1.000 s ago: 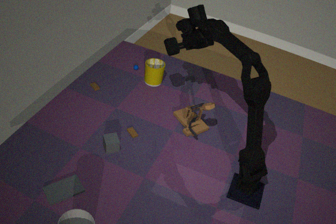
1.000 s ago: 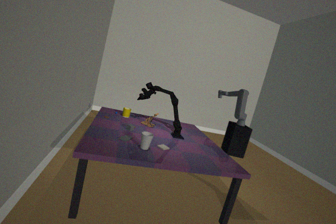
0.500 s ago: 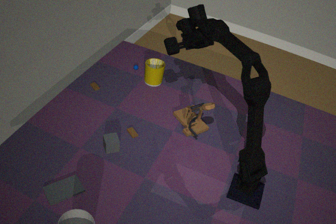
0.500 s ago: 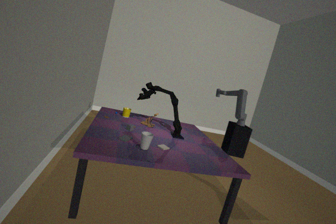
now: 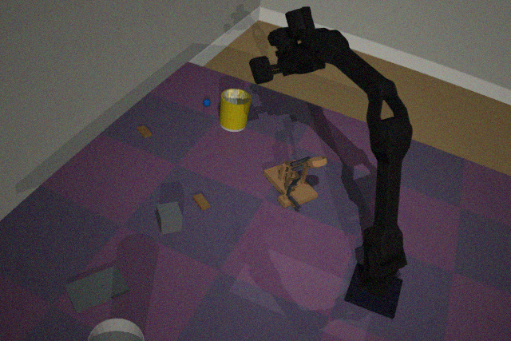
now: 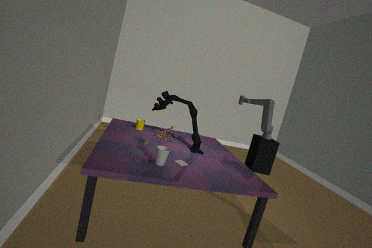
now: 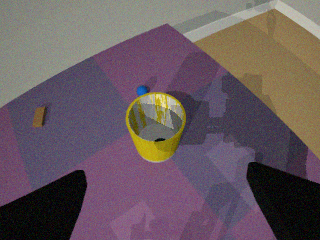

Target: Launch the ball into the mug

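Note:
The yellow mug (image 5: 235,109) (image 6: 139,124) (image 7: 156,127) stands upright near the far corner of the purple table (image 5: 103,172) (image 6: 210,176). The small blue ball (image 5: 206,102) (image 7: 142,91) lies on the table just behind the mug, apart from it. My gripper (image 5: 268,66) (image 6: 154,108) (image 7: 167,176) is open and empty. It hangs high above the table between the catapult and the mug, looking down at the mug.
A grey block (image 5: 168,216), a flat grey slab (image 5: 95,287) and two small wooden pieces (image 5: 144,131) (image 5: 201,201) lie on the table. A white cup (image 5: 116,331) (image 6: 161,155) stands near the front. A grey arm on a black pedestal (image 6: 264,119) stands beyond the table.

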`<act>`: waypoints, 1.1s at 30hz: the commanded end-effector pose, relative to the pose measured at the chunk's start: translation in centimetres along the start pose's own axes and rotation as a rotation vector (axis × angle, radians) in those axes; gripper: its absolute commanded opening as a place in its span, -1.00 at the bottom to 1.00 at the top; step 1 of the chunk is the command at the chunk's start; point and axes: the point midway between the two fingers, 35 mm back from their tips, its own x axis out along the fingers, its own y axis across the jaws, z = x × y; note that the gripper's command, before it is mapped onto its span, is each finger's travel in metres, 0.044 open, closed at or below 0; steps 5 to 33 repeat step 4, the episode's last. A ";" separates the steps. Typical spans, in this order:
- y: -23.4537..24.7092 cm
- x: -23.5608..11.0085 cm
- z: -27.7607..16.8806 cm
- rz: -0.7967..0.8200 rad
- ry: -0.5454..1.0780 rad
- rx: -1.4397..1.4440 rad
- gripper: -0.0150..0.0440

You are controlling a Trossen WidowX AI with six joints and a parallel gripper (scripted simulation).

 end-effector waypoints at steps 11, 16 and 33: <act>0.0 0.0 0.0 0.000 0.000 0.000 1.00; 0.0 0.0 0.0 0.000 0.000 0.000 1.00; 0.0 0.0 0.0 0.000 0.000 0.000 1.00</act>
